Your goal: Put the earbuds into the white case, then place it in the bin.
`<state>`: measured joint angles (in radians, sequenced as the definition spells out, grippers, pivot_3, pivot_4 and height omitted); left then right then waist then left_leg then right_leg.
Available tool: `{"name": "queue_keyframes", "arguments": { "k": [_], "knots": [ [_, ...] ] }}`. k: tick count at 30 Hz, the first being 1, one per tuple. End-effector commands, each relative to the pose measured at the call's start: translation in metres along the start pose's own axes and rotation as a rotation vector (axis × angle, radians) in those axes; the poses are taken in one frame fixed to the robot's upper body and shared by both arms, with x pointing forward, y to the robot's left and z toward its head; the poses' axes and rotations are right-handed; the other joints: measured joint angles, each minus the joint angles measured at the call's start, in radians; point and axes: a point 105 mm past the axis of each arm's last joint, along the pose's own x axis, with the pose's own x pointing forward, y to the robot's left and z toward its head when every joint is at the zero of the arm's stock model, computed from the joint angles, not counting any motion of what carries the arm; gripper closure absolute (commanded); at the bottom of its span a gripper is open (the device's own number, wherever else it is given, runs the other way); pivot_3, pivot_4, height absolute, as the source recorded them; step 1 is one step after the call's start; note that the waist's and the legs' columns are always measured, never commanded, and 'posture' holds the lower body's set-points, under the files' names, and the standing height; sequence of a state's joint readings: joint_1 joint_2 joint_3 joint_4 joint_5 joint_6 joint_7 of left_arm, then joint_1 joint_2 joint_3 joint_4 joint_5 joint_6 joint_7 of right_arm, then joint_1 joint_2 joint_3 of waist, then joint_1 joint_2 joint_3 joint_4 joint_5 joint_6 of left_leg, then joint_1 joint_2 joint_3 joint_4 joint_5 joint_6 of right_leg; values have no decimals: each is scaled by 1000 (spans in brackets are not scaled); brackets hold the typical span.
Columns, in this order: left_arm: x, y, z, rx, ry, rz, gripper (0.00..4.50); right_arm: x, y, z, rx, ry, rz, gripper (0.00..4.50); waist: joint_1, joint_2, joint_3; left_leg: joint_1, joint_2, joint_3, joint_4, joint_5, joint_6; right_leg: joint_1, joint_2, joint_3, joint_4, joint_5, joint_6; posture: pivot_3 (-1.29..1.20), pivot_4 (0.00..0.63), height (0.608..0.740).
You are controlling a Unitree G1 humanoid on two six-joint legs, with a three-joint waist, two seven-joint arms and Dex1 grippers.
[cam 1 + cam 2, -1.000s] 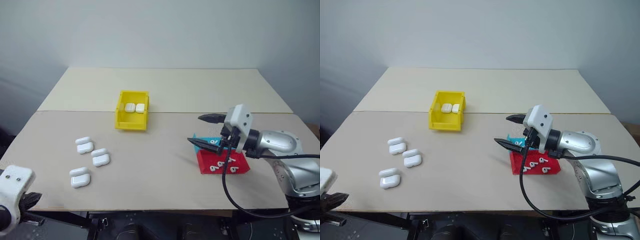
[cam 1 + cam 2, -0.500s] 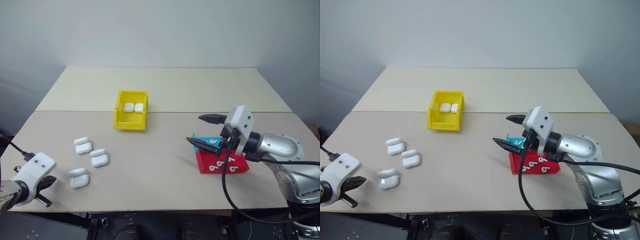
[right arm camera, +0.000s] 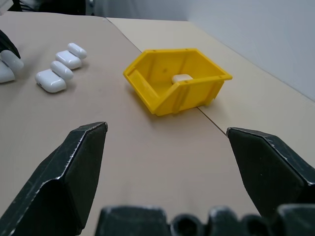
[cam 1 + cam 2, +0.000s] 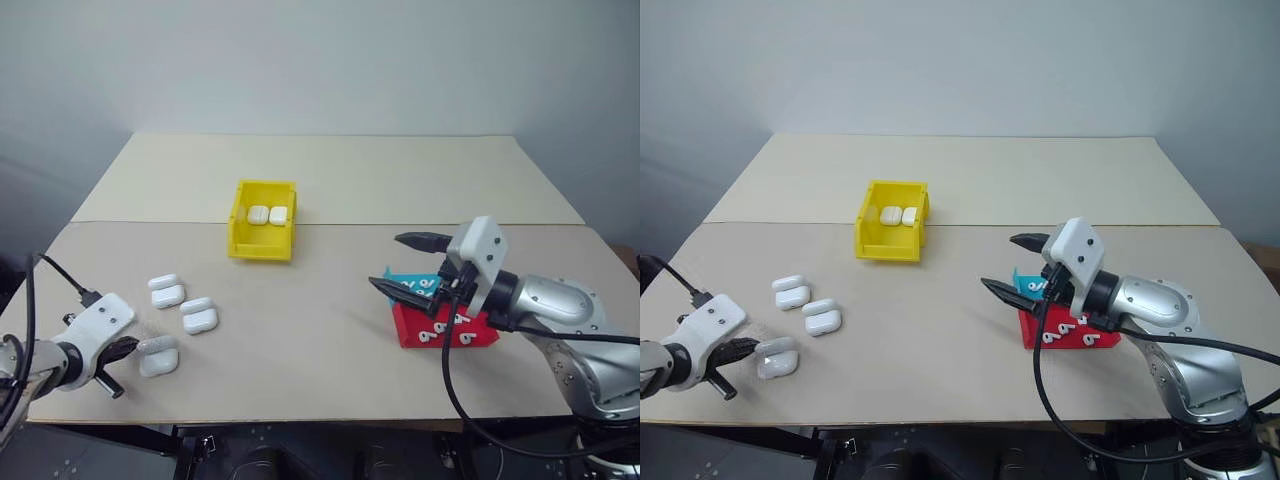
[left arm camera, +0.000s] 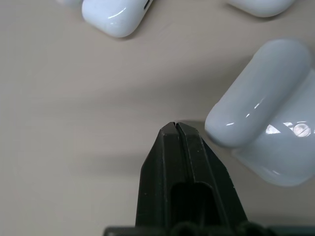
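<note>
A pale beige desk point(image 4: 340, 180) stands against a plain light wall, with a seam running across it from side to side. The yellow bin point(image 4: 264, 233) sits across that seam, left of the middle, with two white cases lying side by side inside it point(image 4: 269, 215).

Toward the front left corner of the desk lie three open white cases: one farthest back point(image 4: 167, 291), one a little to its right point(image 4: 200, 314), and the nearest case point(image 4: 158, 355) close to the front edge. The left gripper point(image 4: 128, 348) is low over the desk at the left side of that nearest case, its two black fingers pressed together with nothing between them. In the left wrist view the joined tips point(image 5: 175, 129) lie just beside the case's rounded lid point(image 5: 263, 103); whether they touch it cannot be told.

On the right side of the desk a red tray point(image 4: 445, 325) holds several earbuds point(image 4: 436, 331), with a teal tray point(image 4: 412, 284) touching it behind. The right gripper point(image 4: 406, 263) hangs above these trays, pointing left, its fingers spread wide and empty.
</note>
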<state>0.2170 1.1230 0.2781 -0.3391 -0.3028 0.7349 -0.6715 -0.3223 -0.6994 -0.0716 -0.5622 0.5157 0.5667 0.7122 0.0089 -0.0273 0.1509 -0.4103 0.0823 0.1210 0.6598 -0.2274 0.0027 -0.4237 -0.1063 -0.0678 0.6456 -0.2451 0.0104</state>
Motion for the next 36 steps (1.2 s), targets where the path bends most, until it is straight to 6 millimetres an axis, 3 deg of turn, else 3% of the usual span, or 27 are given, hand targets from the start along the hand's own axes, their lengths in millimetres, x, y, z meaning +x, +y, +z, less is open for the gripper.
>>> {"name": "queue_keyframes", "arguments": {
  "k": [1, 16, 22, 26, 30, 36],
  "knots": [
    [3, 2, 8, 27, -25, 11, 4485, -4, 0, 11, -24, -36, -16, 0, 1, 0, 0, 0, 0, 0, 0, 0, 0, 0, 0, 0, 0, 0, 0, 0, 150, 740],
    [20, 5, 29, 88, -92, -32, 4485, -5, 2, 11, -11, -40, -45, 0, 1, 0, 0, 0, 0, 0, 0, 0, 0, 0, 0, 0, 0, 0, 0, 0, 150, 740],
    [-1, 21, 18, 183, -43, -78, 4485, -5, 2, 10, -10, -42, -53, 0, -5, 0, 0, 0, 0, 0, 0, 0, 0, 0, 0, 0, 0, 0, 0, 0, 150, 740],
    [-25, 40, 22, 178, -85, -13, 4485, -4, 1, 9, -7, -47, -57, 0, -5, 0, 0, 0, 0, 0, 0, 0, 0, 0, 0, -1, 0, 0, 0, 0, 150, 740],
    [-49, 42, 29, 156, -113, -21, 3287, -2, 2, 8, 0, -58, -52, 0, -5, 0, 0, 0, 0, 0, 0, 0, 0, 0, 0, -1, 0, 0, 0, 0, 150, 740],
    [-75, 20, 37, 99, -86, -155, 1328, 1, 2, 7, -1, -66, -37, 0, -7, 0, 0, 0, 0, 0, 0, 0, 0, 0, 0, -1, 0, 0, 1, 0, 150, 740]
  ]
}}
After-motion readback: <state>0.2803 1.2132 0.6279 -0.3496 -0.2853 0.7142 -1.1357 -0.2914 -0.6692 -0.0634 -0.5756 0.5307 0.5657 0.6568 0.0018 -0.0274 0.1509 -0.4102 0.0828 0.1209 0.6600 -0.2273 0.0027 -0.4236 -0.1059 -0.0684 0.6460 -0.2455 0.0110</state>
